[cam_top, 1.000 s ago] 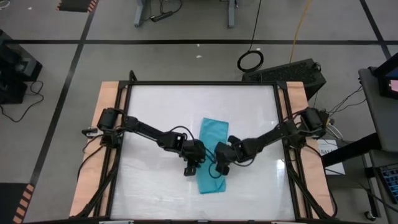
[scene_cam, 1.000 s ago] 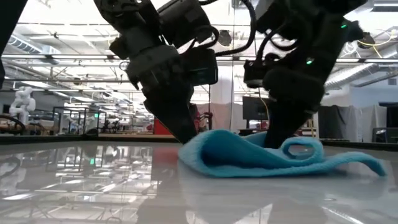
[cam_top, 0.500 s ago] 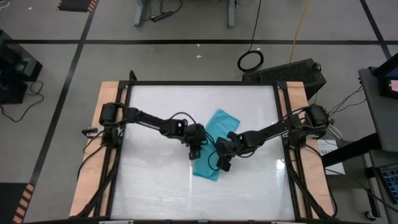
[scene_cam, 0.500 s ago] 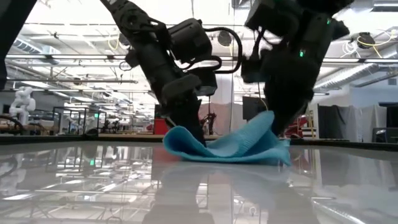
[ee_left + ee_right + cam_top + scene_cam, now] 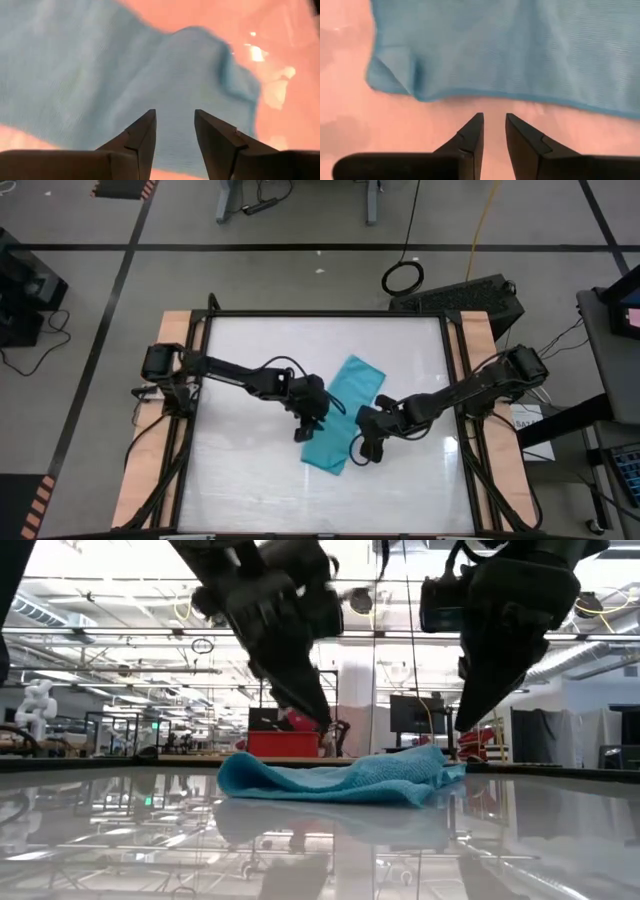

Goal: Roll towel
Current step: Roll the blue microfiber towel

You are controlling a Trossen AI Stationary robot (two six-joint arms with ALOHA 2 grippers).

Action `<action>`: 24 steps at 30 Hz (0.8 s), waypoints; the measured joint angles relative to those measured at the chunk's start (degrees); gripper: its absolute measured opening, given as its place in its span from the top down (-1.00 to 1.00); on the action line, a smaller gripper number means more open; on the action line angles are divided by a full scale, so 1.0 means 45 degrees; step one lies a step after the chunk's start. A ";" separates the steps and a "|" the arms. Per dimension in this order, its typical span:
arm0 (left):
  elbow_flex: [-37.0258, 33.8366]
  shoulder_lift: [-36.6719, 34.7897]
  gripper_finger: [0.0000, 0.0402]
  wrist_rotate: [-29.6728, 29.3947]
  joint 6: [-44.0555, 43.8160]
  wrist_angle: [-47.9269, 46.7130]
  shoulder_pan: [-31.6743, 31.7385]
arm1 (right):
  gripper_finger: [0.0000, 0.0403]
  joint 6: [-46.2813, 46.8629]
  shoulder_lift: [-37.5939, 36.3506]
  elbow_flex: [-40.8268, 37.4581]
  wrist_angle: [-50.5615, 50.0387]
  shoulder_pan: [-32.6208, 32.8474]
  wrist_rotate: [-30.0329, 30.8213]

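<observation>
From my station, the left gripper [image 5: 306, 430] hangs released, fingers parted with nothing between them, above the towel's left edge. The towel [image 5: 343, 413] lies slantwise, rumpled, at the middle of the table [image 5: 250, 340]. My right gripper [image 5: 360, 448], likewise parted and empty, hangs just beside its right edge.

No readable text on the table.

No lettering, label, brand mark, number or sign can be made out on the table [image 5: 250, 340], nor on anything on it or around it, except the printed lettering on a white label just right of the table.
</observation>
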 joint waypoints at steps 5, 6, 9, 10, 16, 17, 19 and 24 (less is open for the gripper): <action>0.0011 -0.0184 0.30 0.0848 0.0567 0.0056 -0.0465 | 0.64 0.0282 -0.0012 0.0000 -0.0296 -0.0202 0.1784; 0.0010 -0.0184 0.30 0.1126 0.0570 0.0064 -0.0565 | 0.64 0.0255 -0.0012 0.0001 -0.0178 -0.0380 0.1949; 0.0015 -0.0057 0.30 0.1330 0.0615 -0.0047 -0.0966 | 0.64 -0.0138 0.0076 0.0005 0.0127 -0.1064 0.1824; 0.0005 -0.0031 0.30 0.1333 0.0622 -0.0217 -0.1100 | 0.64 -0.0254 0.0141 0.0005 0.0283 -0.1280 0.1722; -0.0025 0.0064 0.30 0.1281 0.0635 -0.0813 -0.1716 | 0.64 -0.0597 0.0924 0.0005 0.0580 -0.2504 0.1049; -0.0068 0.0111 0.30 0.1189 0.0636 -0.0836 -0.1820 | 0.64 -0.0656 0.1125 0.0005 0.0654 -0.2682 0.0887; -0.0166 0.0206 0.30 0.0910 0.0563 -0.0799 -0.2007 | 0.64 -0.0681 0.1483 0.0005 0.0777 -0.2969 0.0765; -0.0243 0.0396 0.30 0.0402 0.0200 -0.0535 -0.2464 | 0.64 -0.1313 0.2296 0.0005 0.1430 -0.3652 0.0198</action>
